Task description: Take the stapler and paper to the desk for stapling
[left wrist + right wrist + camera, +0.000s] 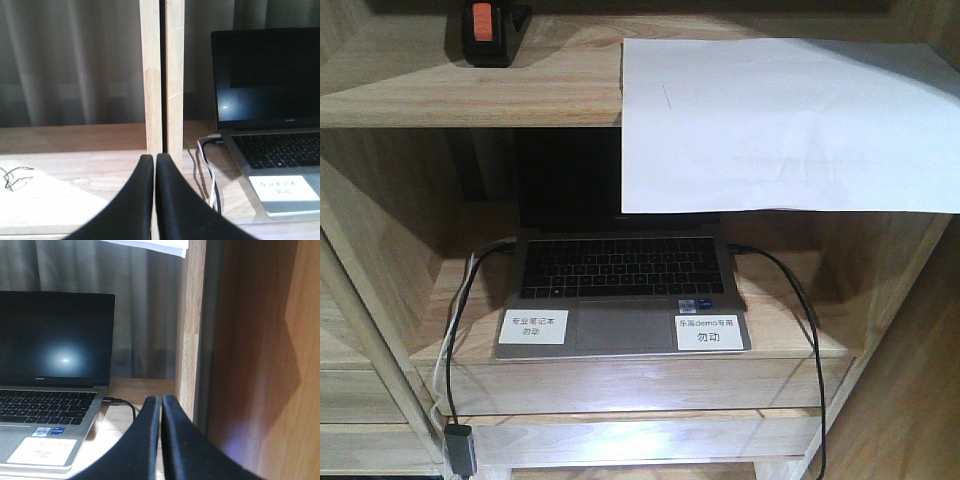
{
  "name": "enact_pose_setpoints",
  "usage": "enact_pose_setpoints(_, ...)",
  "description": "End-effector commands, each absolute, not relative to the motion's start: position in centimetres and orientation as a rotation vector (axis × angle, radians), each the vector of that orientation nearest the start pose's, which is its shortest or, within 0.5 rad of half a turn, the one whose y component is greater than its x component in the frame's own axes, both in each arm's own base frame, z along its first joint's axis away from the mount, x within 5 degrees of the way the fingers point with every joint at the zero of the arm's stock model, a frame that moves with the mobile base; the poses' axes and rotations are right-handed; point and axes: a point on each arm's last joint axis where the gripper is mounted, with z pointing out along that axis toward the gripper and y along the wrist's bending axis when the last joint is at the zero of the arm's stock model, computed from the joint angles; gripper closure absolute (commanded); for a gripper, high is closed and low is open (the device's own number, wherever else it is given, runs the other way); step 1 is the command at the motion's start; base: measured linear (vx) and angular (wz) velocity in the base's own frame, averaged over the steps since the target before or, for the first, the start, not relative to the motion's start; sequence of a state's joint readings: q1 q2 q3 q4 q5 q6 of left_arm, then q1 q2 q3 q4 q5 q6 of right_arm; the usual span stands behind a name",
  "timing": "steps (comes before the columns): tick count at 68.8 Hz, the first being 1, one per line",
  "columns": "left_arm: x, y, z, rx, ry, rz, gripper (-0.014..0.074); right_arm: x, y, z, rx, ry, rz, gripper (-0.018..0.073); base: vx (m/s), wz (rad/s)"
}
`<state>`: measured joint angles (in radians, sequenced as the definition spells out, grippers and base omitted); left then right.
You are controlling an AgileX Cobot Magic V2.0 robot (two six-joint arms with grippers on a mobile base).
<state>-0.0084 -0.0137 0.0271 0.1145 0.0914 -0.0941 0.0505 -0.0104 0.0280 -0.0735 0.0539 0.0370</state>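
Starting out: nothing collected yet

I see the shelf unit (380, 100) filling the front view. On its top shelf the paper (790, 125) lies flat, its front part overhanging the edge above the laptop (620, 290). The stapler (485, 32) sits at the far left of that same shelf, well apart from the sheet. Both look untouched, so I judge both pickups and the carry to the bench are left. My left gripper (154, 159) and right gripper (161, 400) have fingers pressed together, holding nothing, down at laptop level.
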Motion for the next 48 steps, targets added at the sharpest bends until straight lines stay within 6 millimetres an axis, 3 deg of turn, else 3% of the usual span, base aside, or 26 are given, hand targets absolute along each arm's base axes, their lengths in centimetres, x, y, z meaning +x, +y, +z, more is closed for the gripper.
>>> enact_pose_setpoints(1,5.5,-0.2,20.7,0.018,1.402,-0.016,0.0603,5.5,0.3,20.6,-0.076,1.471,0.002,0.0568,0.0,0.0)
enact_pose_setpoints(10,4.7,-0.3,23.9,0.03,1.189,-0.027,0.0603,5.5,0.3,20.6,-0.076,1.471,0.002,0.0568,0.0,0.0)
enact_pose_setpoints(19,3.8,-0.3,27.7,0.027,1.113,-0.023,0.0603,5.5,0.3,20.6,-0.076,1.471,0.002,0.0568,0.0,0.0)
enact_pose_setpoints(40,3.9,0.1,36.9,0.001,1.251,0.001,0.0603,5.5,0.3,20.6,-0.076,1.472,0.002,0.0568,0.0,0.0)
enact_pose_setpoints(48,4.5,0.2,38.6,-0.013,1.362,0.01,0.0603,5.5,0.3,20.6,-0.076,1.472,0.002,0.0568,0.0,0.0)
